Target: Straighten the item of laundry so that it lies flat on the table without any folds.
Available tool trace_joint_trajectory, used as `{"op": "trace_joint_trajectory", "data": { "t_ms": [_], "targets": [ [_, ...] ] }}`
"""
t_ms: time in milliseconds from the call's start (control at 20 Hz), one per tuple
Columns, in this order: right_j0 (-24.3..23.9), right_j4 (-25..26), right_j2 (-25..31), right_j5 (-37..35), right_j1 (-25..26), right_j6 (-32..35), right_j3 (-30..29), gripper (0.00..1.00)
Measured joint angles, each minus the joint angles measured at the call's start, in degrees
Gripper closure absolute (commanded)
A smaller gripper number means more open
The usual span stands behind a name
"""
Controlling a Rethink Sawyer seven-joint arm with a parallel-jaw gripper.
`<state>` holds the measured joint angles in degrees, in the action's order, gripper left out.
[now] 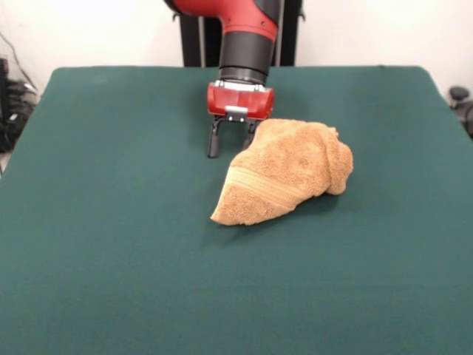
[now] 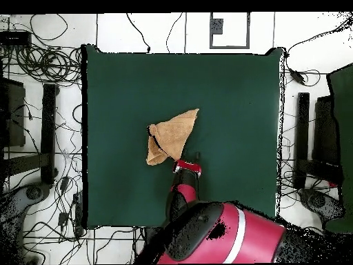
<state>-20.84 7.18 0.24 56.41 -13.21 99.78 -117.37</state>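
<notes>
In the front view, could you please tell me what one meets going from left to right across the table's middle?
Bare dark green felt-covered table → red-and-black arm's pincer → crumpled tan-orange terry-cloth towel → bare felt.

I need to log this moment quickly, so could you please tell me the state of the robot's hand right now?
Hand: open, holding nothing; it is low over the dark green felt table, at the far edge of the crumpled tan-orange terry-cloth towel.

Behind the end effector [image 1: 231, 140], in the front view, stands a plain white wall [image 1: 111, 33] with a black upright stand [image 1: 194, 41] before it. In the overhead view a pale white floor [image 2: 41, 103] spreads out, with tangled black cables [image 2: 48, 65] on it, well apart from the end effector.
</notes>
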Motion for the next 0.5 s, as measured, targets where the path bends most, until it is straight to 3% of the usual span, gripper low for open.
{"op": "trace_joint_trajectory", "data": {
  "t_ms": [500],
  "targets": [
    [-2.6, 2.4, 1.6, 0.0, 0.2, 0.0, 0.0, 0.00]
  ]
}}
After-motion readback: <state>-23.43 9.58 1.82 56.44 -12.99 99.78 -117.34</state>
